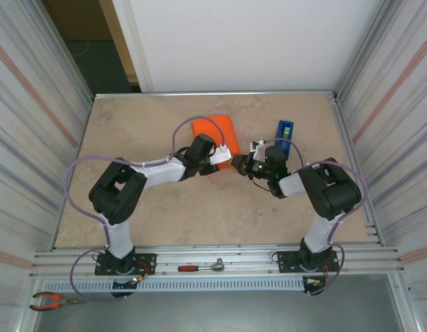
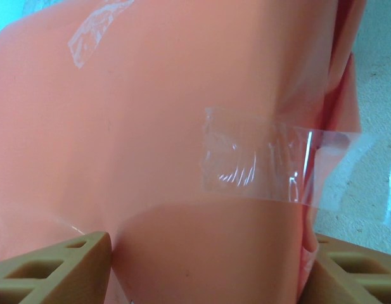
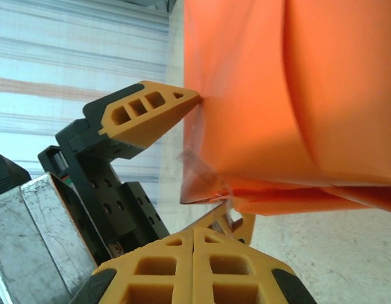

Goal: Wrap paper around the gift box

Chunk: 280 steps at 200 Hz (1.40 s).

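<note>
The orange paper (image 1: 214, 130) is folded into a parcel in the middle of the table, and the gift box is hidden inside it. My left gripper (image 1: 225, 153) clamps the parcel's near end. In the left wrist view its fingers (image 2: 62, 266) press both sides of the paper (image 2: 182, 126). A clear tape strip (image 2: 265, 161) crosses a fold and sticks out past the right edge. My right gripper (image 3: 194, 235) is shut and empty, its tips just below the parcel's lower corner (image 3: 214, 187). In the top view the right gripper (image 1: 246, 163) sits just right of the parcel.
A blue tape dispenser (image 1: 284, 133) stands right of the parcel, behind my right wrist. A red-handled ratchet (image 1: 199, 266) lies on the front rail and pliers (image 1: 50, 299) lie at the bottom left. Striped curtains close in both sides.
</note>
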Motion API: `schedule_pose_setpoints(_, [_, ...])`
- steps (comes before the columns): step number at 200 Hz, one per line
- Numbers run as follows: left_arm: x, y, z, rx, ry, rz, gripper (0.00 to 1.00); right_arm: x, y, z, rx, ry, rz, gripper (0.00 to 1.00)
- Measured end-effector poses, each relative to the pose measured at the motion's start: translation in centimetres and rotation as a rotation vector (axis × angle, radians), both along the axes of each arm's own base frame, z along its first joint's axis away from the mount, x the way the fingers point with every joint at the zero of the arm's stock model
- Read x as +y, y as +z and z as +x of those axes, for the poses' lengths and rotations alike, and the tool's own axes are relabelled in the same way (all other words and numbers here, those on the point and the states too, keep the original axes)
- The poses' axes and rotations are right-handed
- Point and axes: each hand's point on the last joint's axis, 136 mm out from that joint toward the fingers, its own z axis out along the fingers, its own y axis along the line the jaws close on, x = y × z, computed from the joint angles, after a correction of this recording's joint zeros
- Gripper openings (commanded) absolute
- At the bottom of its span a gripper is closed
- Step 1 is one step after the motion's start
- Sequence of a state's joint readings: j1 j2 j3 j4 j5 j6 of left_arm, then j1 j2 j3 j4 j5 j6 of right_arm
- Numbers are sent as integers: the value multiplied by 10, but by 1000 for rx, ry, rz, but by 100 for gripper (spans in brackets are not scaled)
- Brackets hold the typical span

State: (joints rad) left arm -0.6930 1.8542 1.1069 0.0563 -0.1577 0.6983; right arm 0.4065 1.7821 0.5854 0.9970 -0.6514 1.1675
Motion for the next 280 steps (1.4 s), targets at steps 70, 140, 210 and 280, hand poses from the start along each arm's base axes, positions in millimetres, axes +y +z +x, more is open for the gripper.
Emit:
schedule_pose_setpoints(70, [0,0,0,-1,0,0,69,14,-13,2,17,26,-8,0])
schedule_pose_setpoints(140, [0,0,0,-1,0,0,69,17,-32,12,59,12,-4,0])
schedule_pose_setpoints(210, [0,0,0,-1,1,1,69,19,-33,22,56,5,22,0])
schedule_pose_setpoints(280, [0,1,0,1,6,-5,69,3,-48,15,84,-26,8,1])
